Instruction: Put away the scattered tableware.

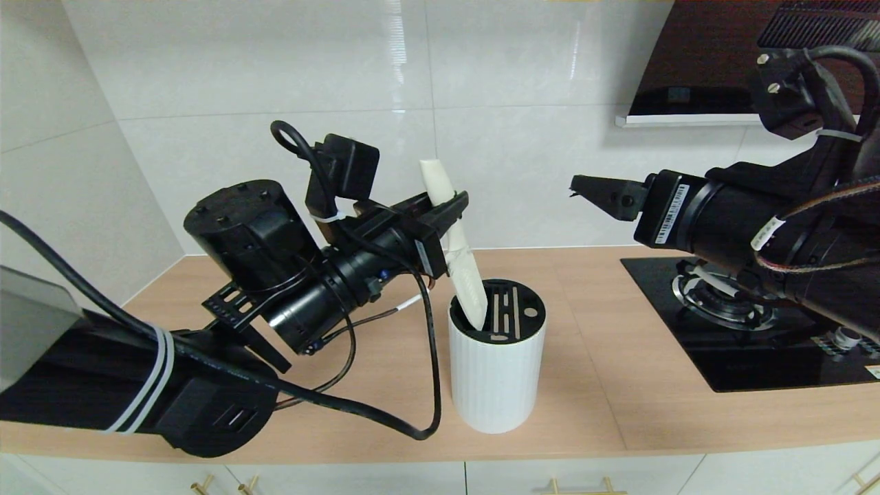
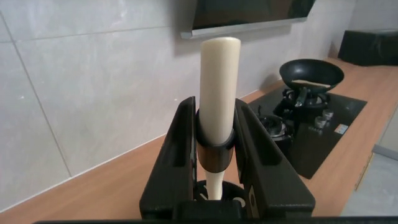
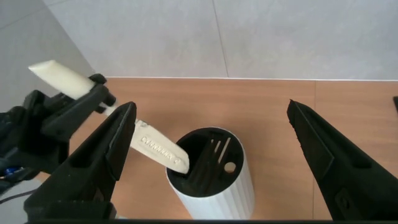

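My left claw [image 1: 450, 210] is clamping tight around the pale handle of a white knife [image 1: 469, 278], left of centre in the head view, and its grip is hiding a stretch of that handle. The knife is tilting handle-up, its tip dipping to the black slotted top of the white ribbed holder [image 1: 496, 375] at centre. I cannot tell whether the tip is sitting inside a slot. In the left wrist view the blade is mostly disappearing behind the claw. My right claw [image 1: 586, 190] is hanging at the right, spread wide and carrying nothing.

The holder is standing on a wooden counter [image 1: 605, 357]. A black stove [image 1: 729, 364] is lying at the right edge, partly covered by my right arm and carrying a pan [image 2: 311, 73]. A dark hood [image 1: 694, 62] is hanging above it, and a white tiled wall [image 1: 495, 69] is running behind.
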